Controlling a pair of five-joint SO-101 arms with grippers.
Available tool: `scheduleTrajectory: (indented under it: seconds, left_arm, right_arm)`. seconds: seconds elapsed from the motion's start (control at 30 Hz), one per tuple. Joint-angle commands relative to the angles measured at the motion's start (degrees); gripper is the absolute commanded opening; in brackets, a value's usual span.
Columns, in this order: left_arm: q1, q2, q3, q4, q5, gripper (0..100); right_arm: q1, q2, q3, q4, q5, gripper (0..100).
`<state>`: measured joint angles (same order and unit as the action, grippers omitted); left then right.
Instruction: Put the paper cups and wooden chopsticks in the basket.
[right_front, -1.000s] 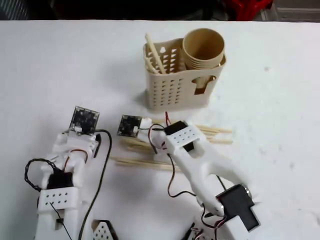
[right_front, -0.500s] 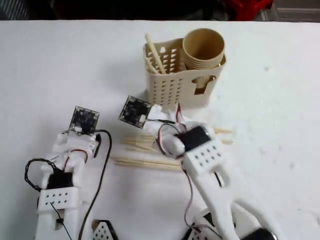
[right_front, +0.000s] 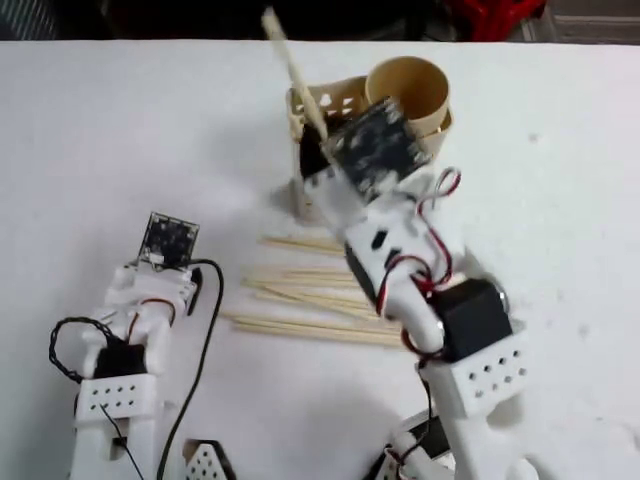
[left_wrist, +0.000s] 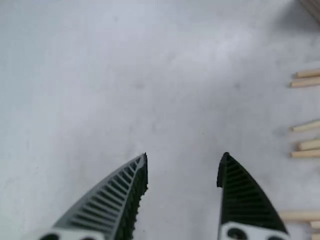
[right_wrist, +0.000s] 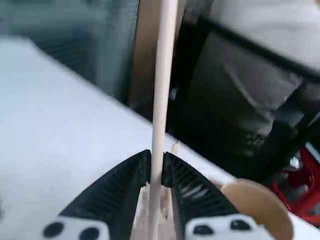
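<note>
One white bench (right_front: 100, 120) carries everything. The beige perforated plastic basket (right_front: 338, 98) stands at the far middle, and the stacked tan paper cups (right_front: 408, 85) already sit in its right part. Several pale wooden chopsticks (right_front: 310, 285) lie loose on the bench just near of the basket, between your two arms. Expect these to be light, stiff and smooth, so they will likely roll on the bench or pivot in a loose grip. Take one across its width, around mid-length, and pinch it firmly.

Your right arm (right_front: 420, 290) stretches far over the basket. The right pincer (right_wrist: 157, 160) is clamped on one thin wooden chopstick (right_wrist: 162, 90), which stands close to upright over the basket's left part. Your left arm (right_front: 130, 330) sits at the near left, with the left pincer (left_wrist: 182, 160) gaping wide over bare bench.
</note>
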<state>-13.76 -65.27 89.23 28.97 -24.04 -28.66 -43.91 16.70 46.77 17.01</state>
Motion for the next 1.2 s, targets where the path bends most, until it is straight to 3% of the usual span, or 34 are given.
scheduleTrajectory:
  seconds: [0.0, 0.17, 0.3, 0.7, 0.93, 1.17]
  left_arm:
    - [0.75, -0.84, -0.53, -1.49, -0.53, 23]
    - [0.75, -0.84, -0.53, -1.49, -0.53, 23]
    - [0.75, -0.84, -0.44, -1.49, -0.53, 23]
    - [0.75, -0.84, -0.44, -1.49, -0.53, 23]
    - [0.75, -0.84, -0.44, -1.49, -0.53, 23]
    - [0.75, -0.84, -0.44, -1.49, -0.53, 23]
  right_arm:
    - [0.84, 6.99, -9.58, -12.44, -5.63, 1.5]
    - [0.92, 17.98, -10.46, -32.22, -1.23, 1.5]
    - [1.54, 25.54, -10.64, -39.16, 2.2, 1.5]
    - [5.49, 24.04, -7.47, -30.2, 2.64, 1.8]
    - [5.58, 18.68, -2.02, -22.73, 2.46, 17.2]
    - [5.67, 10.86, 4.13, -20.62, 2.73, 17.6]
